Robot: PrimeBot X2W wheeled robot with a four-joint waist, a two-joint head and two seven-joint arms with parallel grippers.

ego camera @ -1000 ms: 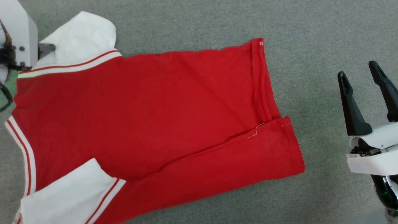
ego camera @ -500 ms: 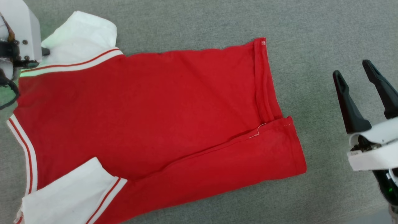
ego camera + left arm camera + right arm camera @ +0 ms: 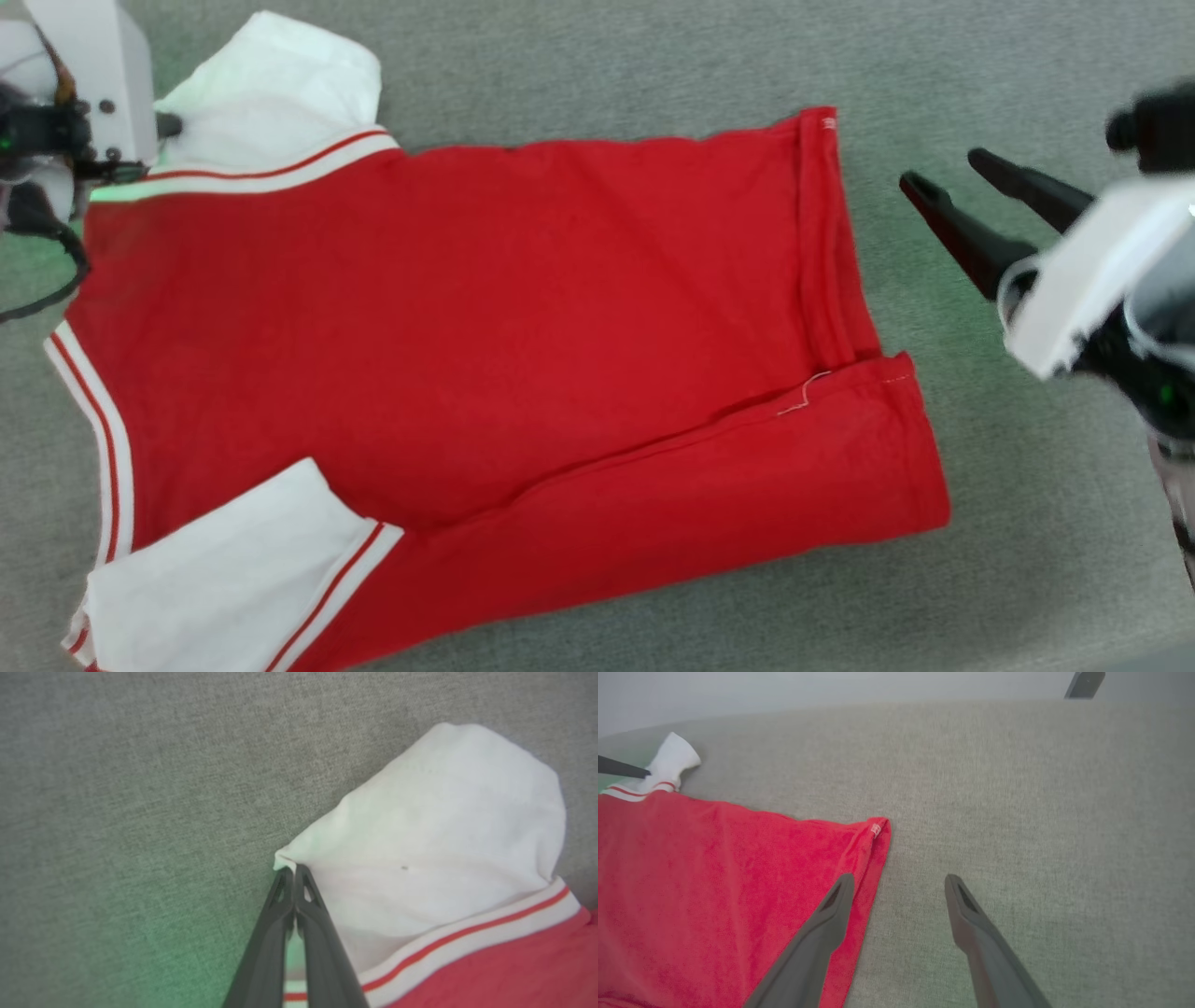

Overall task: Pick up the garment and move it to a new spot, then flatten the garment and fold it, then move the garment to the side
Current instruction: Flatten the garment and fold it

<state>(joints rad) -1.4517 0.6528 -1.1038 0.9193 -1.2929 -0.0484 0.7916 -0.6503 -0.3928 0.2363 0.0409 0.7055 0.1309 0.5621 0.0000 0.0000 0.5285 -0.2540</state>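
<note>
Nearest you, at 6 o'clock in the head view, the red jersey (image 3: 467, 327) lies flat on the grey worktop (image 3: 607, 56). Its near long side is folded over. A white panel (image 3: 224, 569) with red and white stripes sits at 7 o'clock. The cloth looks soft and thin. The worktop cover looks rough and woven.

At 2 o'clock, your right end effector (image 3: 945, 171) has swung in toward the jersey's hem corner (image 3: 820, 117). Its two long dark fingers are spread wide with nothing between them.

Farthest off, at 10 o'clock, your left end effector (image 3: 293, 870) was wide open a second ago. Now it is pinched tight on the tip of the other white panel (image 3: 444, 826).

So I think one corner is caught. The next fold can start once the right side grabs too.
</note>
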